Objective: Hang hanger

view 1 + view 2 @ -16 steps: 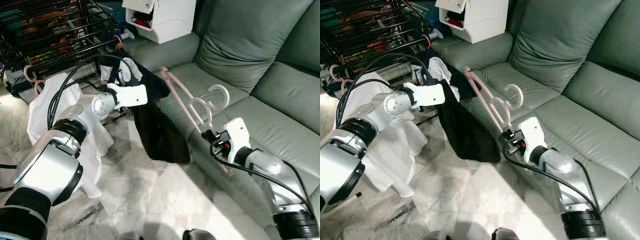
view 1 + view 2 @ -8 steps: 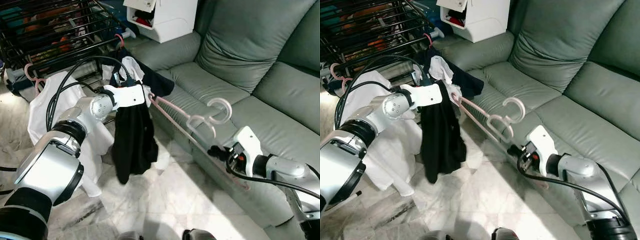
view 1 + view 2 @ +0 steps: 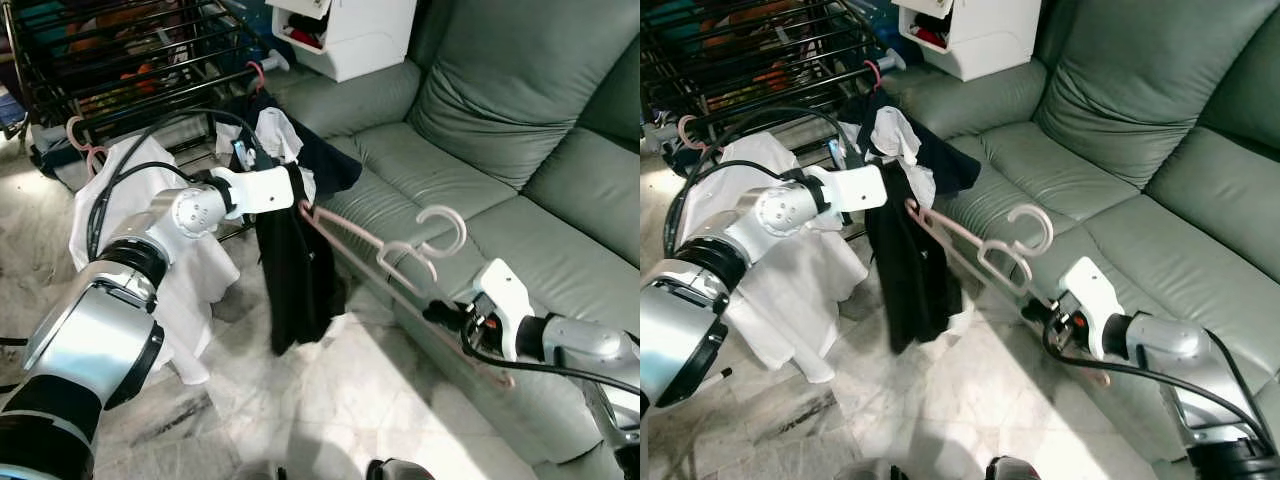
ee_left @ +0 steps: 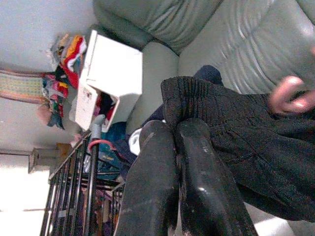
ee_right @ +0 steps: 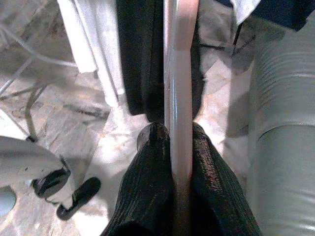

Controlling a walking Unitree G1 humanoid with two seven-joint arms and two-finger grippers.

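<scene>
a pink hanger sits clamped in my right gripper (image 3: pixel 440 314) mid-frame; my left gripper (image 3: pixel 292 186) pinches the black garment (image 3: pixel 295 275). pink hangers are already on the rack (image 3: pixel 120 60) at upper left.

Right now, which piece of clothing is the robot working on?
Start at the green sofa and look off its front edge, above the marble floor. The black garment hangs there from the left gripper, beside a white shirt, with a pink hanger poking toward it.
</scene>
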